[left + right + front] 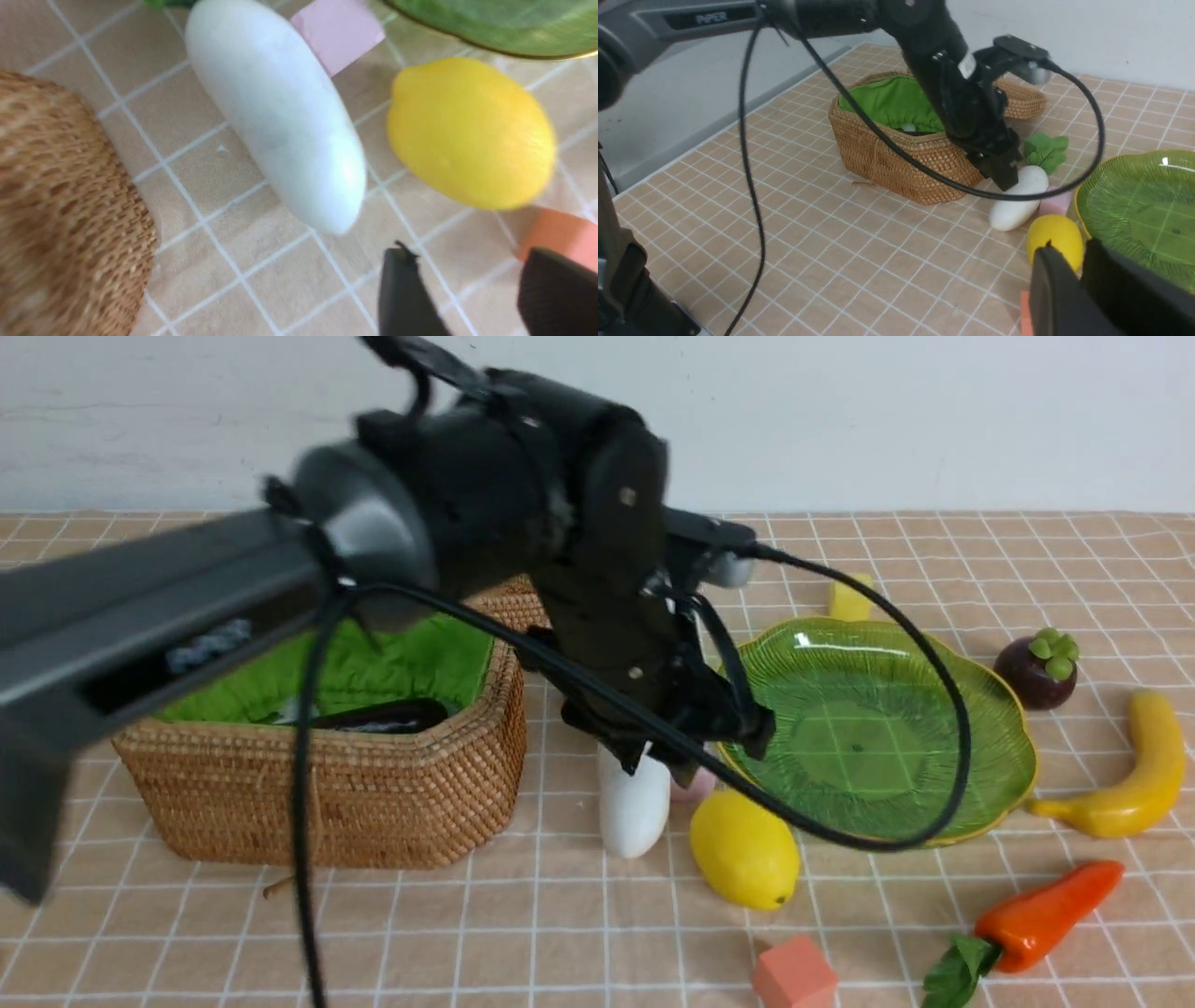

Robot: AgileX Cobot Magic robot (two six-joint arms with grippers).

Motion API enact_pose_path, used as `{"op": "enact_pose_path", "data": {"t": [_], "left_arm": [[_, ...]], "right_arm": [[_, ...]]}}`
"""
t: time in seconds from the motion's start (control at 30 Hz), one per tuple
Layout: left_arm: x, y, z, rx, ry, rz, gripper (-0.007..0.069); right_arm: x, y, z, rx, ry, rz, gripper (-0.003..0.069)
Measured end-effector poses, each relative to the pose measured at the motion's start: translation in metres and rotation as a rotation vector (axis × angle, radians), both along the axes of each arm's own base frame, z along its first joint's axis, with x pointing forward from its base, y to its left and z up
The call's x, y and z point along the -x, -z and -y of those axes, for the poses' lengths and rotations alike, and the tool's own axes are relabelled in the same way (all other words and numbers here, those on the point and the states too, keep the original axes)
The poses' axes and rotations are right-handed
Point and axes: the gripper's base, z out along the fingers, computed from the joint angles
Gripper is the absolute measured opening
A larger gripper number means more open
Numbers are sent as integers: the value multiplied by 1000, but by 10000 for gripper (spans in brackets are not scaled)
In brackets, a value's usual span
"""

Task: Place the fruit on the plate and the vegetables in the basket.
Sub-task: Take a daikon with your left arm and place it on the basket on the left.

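My left gripper (665, 761) is open and empty, above the near end of the white radish (635, 810), which lies on the cloth between the wicker basket (345, 775) and the green plate (980, 728). In the left wrist view the radish (280, 116) and the lemon (469, 133) lie just ahead of the open gripper (465, 254). The lemon (744, 849) sits in front of the plate. The mangosteen (1036, 667) and banana (1134, 770) lie right of it, the carrot (1046, 915) at the front right. The eggplant (383, 717) lies in the basket. My right gripper (1078, 252) looks shut and empty, high up and away from the lemon (1052, 235). The gourd is out of view.
A pink foam cube (695, 786) sits between radish and plate. An orange-red cube (794, 975) is at the front edge, a yellow block (850, 597) behind the plate. The basket lid (1017, 98) lies open behind the basket (901, 154). The left arm's cable (934, 709) loops over the plate.
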Motion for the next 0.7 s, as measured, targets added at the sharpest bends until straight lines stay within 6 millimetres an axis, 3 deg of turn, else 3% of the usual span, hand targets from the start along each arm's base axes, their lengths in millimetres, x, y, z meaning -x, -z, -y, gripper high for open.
{"op": "enact_pose_path", "data": {"t": [0.13, 0.27, 0.37, 0.5, 0.57, 0.7], "left_arm": [[-26, 31, 10, -107, -93, 12, 528], [-42, 54, 13, -168, -115, 34, 591], [-48, 70, 16, -189, -110, 37, 590], [-53, 101, 20, -229, -99, 15, 525], [-54, 102, 20, -233, -104, 15, 472], [-54, 103, 19, -240, -124, 6, 465]], "right_arm": [[2, 4, 0, 29, -17, -37, 120], [3, 7, -1, 48, -28, -60, 120], [3, 7, -1, 49, -28, -61, 120], [4, 8, -1, 55, -31, -68, 121], [4, 8, -1, 55, -32, -69, 123], [4, 8, -1, 56, -32, -70, 126]]}}
